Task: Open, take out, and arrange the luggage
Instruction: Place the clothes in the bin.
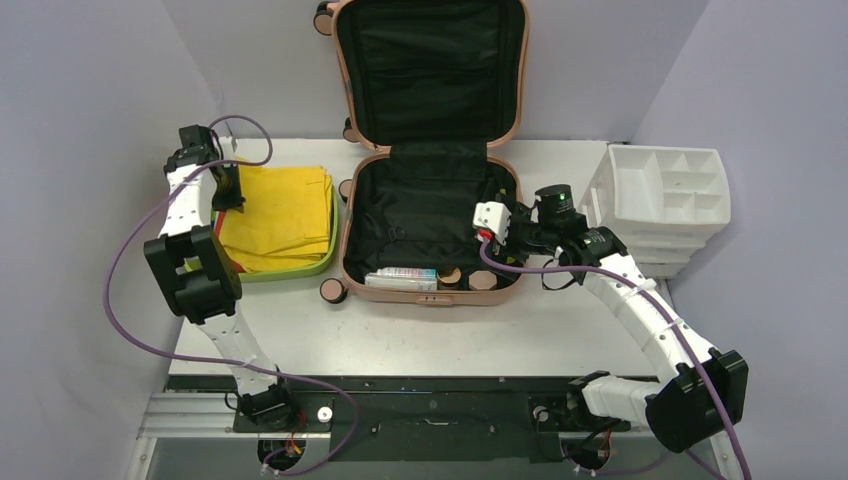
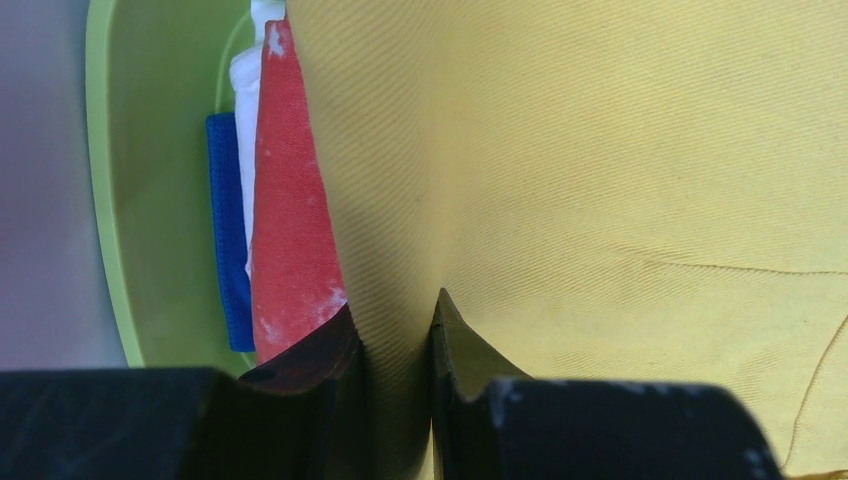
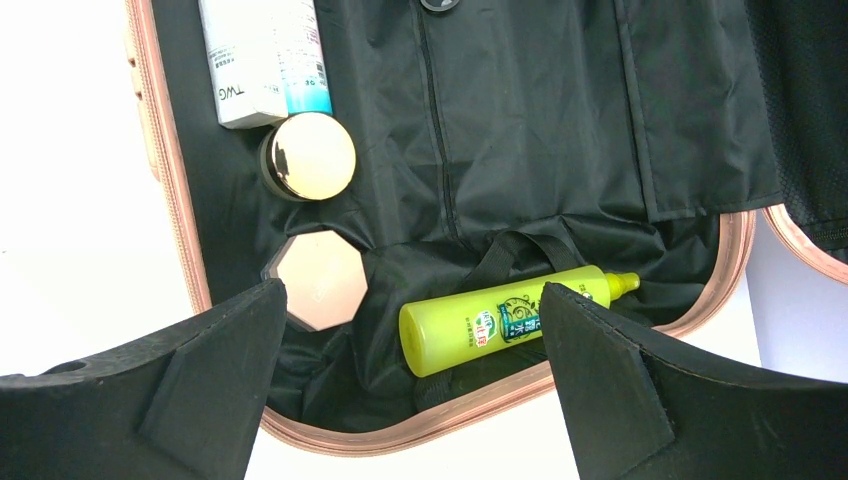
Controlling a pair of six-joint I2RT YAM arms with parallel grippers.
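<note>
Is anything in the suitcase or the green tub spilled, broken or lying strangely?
Nothing looks spilled or damaged. The luggage stands open; the yellow cloth lies in the green tub. Only the yellow-green bottle lies on its side in a corner.

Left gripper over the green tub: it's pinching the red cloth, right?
Not the red one: the left gripper pinches a fold of the yellow cloth in the green tub; the red cloth lies beside it, as the left wrist view shows.

a robot lab booth: plain lilac panels (image 1: 80,90) enclose a white table (image 1: 420,335).
</note>
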